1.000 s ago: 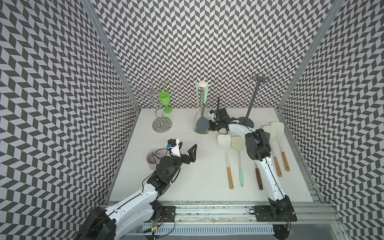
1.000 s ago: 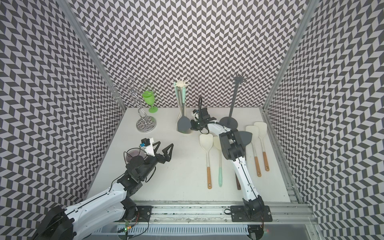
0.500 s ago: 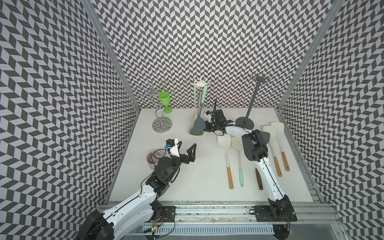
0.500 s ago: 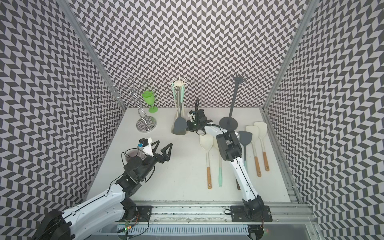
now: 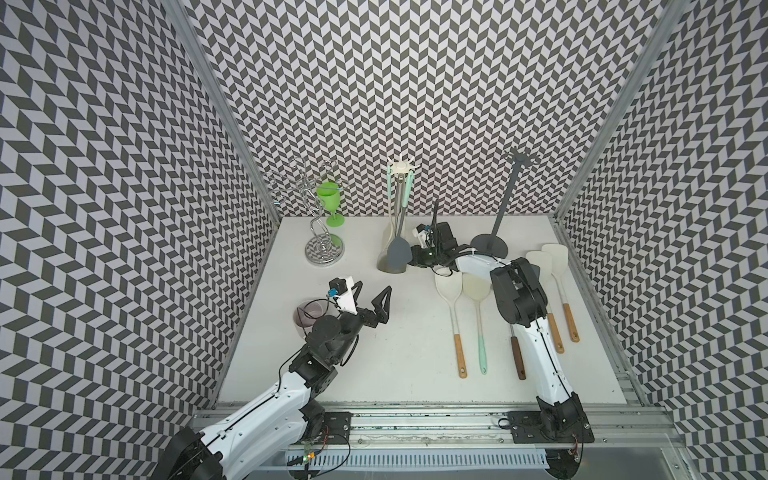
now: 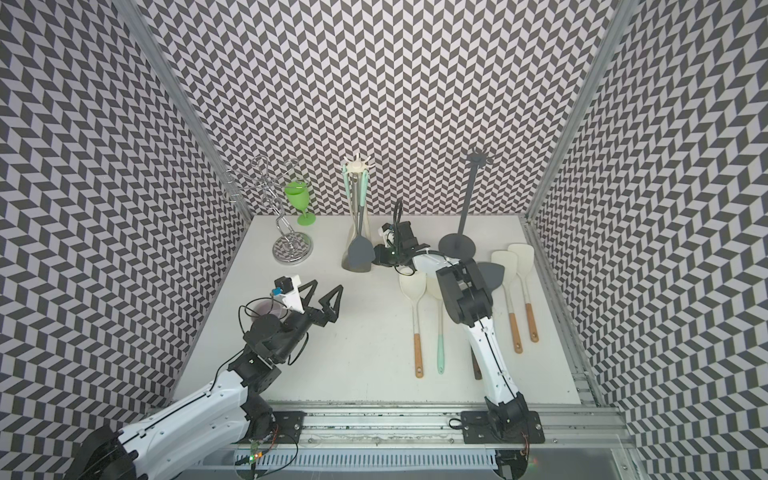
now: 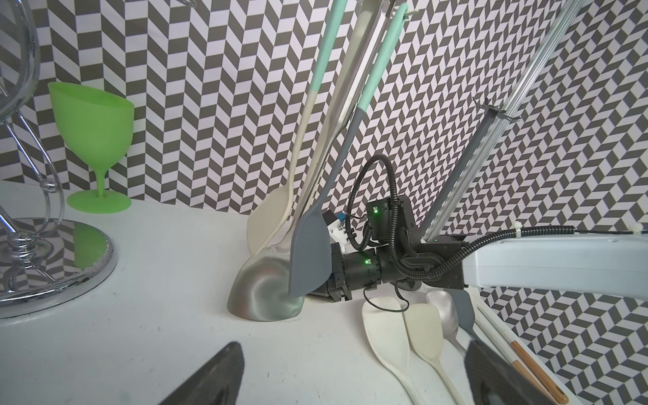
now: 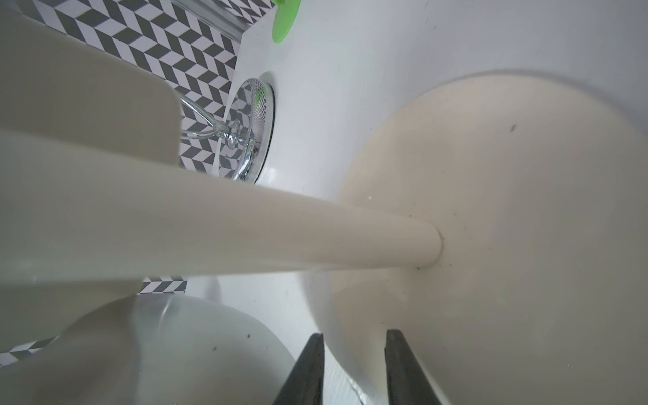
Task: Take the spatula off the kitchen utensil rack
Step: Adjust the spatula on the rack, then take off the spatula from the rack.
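Observation:
The kitchen utensil rack (image 5: 400,167) stands at the back middle, with a cream star top, a pole (image 8: 245,224) and a round base (image 8: 508,210). A grey spatula (image 5: 397,253) with a teal handle hangs from it, head low over the base, seen in both top views (image 6: 360,254) and the left wrist view (image 7: 310,259). A cream spatula (image 7: 268,224) hangs beside it. My right gripper (image 8: 354,335) is low at the base, just behind the grey head, jaws slightly apart and empty. My left gripper (image 5: 374,286) hangs wide open over the table's left middle (image 7: 352,347).
A chrome glass holder (image 5: 324,249) with a green goblet (image 5: 329,199) stands at the back left. A dark bare stand (image 5: 490,245) is back right. Several spatulas (image 5: 451,286) lie in a row on the right. A small cup (image 5: 309,318) sits by my left arm.
My right gripper has slid left toward the rack's base and its jaws have parted. The grey spatula's head has swung left with it. The left arm has hardly moved.

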{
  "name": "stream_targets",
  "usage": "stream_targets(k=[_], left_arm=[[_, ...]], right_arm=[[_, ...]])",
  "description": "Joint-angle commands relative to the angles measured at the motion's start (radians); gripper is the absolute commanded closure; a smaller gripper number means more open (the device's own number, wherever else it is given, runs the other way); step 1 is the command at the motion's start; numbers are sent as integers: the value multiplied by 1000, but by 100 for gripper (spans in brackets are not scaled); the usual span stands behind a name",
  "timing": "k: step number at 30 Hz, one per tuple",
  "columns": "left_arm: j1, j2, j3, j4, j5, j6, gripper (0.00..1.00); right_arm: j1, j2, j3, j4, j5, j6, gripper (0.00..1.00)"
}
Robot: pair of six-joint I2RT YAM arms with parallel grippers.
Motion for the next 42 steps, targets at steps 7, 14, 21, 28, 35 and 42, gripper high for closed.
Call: stream_targets(k=[7, 14, 21, 28, 35, 42], left_arm=[[4, -35, 4, -5, -13, 6, 0], [4, -13, 11, -8, -22, 9, 0], [4, 111, 83, -65, -18, 8, 0], [9, 244, 158, -108, 33, 4, 0], [28, 297, 171, -101, 88, -1, 0], [46, 268, 156, -100, 85, -29, 0]], right_arm=[[-34, -190, -69, 21, 85, -110, 64], [-34, -406, -284, 177, 168, -151, 53], [-20, -608, -468, 370, 183, -200, 45], [44, -701, -569, 542, 226, -294, 41], [92, -642, -529, 618, 329, -353, 45], [107, -560, -442, 631, 438, -386, 50]])
